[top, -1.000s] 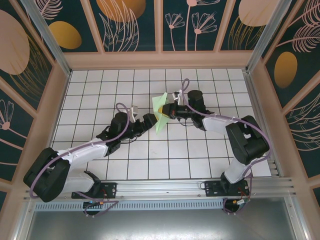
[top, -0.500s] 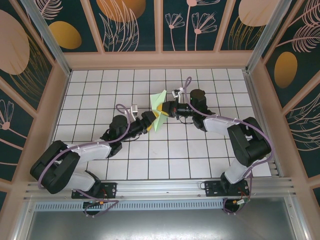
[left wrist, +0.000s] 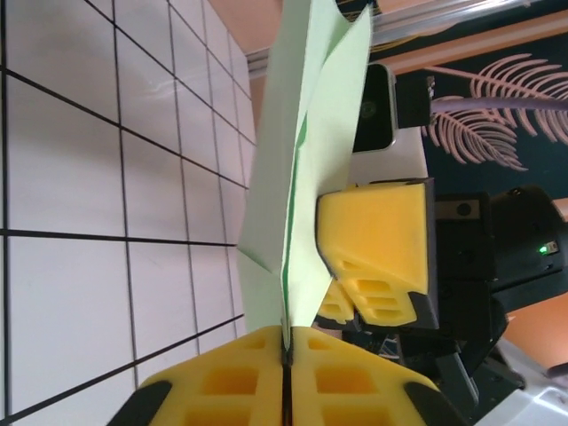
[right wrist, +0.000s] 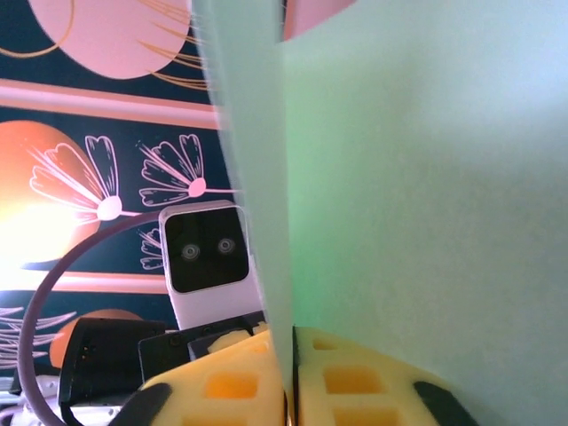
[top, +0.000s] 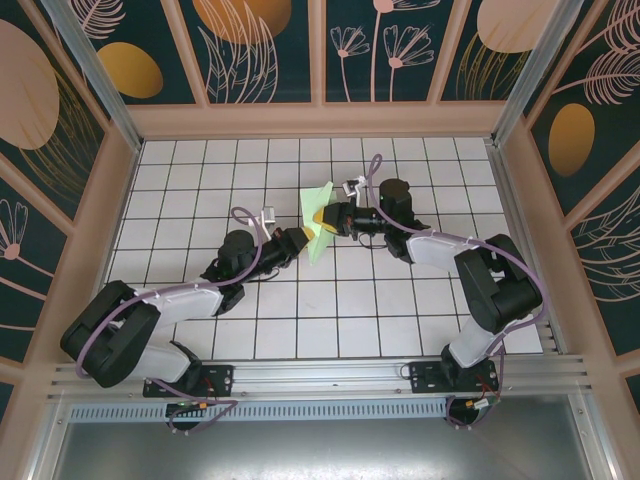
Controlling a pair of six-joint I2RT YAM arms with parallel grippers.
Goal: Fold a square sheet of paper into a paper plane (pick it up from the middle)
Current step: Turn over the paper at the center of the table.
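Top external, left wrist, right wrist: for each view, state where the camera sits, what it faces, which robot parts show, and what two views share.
Top external: above, behind the bases, looking down on table; left arm, right arm.
Left wrist: along left gripper, facing right gripper.
Right wrist: past its fingers, facing left wrist camera.
Shared: paper, in all three.

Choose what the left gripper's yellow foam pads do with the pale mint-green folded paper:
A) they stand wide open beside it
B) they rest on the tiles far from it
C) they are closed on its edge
C: in the left wrist view, the left gripper has its pads pressed together, pinching the pale mint-green folded paper.
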